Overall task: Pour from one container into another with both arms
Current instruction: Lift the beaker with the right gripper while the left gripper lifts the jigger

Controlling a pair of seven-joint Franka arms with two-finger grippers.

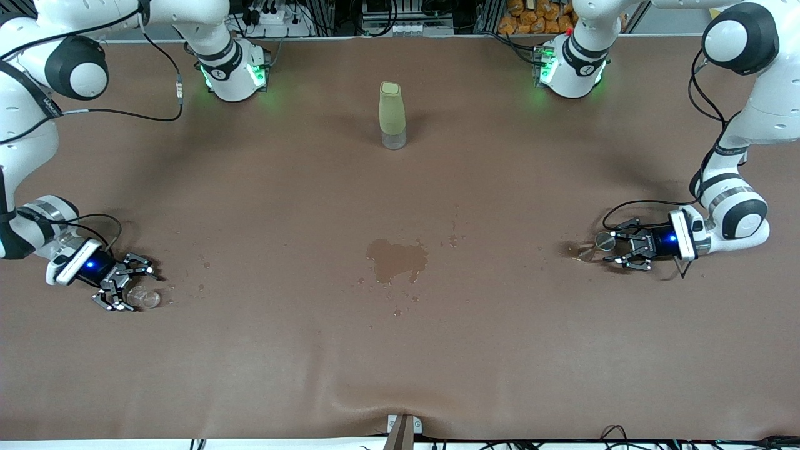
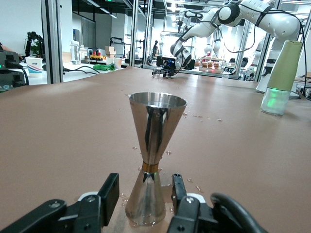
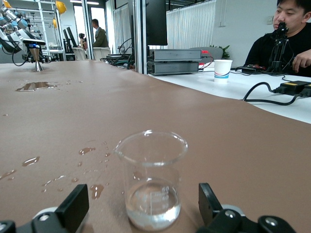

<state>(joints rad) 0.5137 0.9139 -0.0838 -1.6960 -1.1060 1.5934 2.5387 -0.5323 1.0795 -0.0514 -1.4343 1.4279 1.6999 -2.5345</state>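
Front view: the left tool (image 1: 615, 249) is seen part open around the shiny metal hourglass jigger (image 1: 604, 240) at three o'clock on the brown bench (image 1: 400, 350); the small clear glass beaker (image 1: 143, 297) at eight o'clock is straddled by the released right tool (image 1: 134, 287).

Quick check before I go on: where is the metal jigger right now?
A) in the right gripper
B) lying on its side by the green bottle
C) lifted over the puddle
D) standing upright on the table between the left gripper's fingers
D: the jigger stands upright on the table, its lower cone between the fingers of the left gripper, which sits low at the left arm's end.
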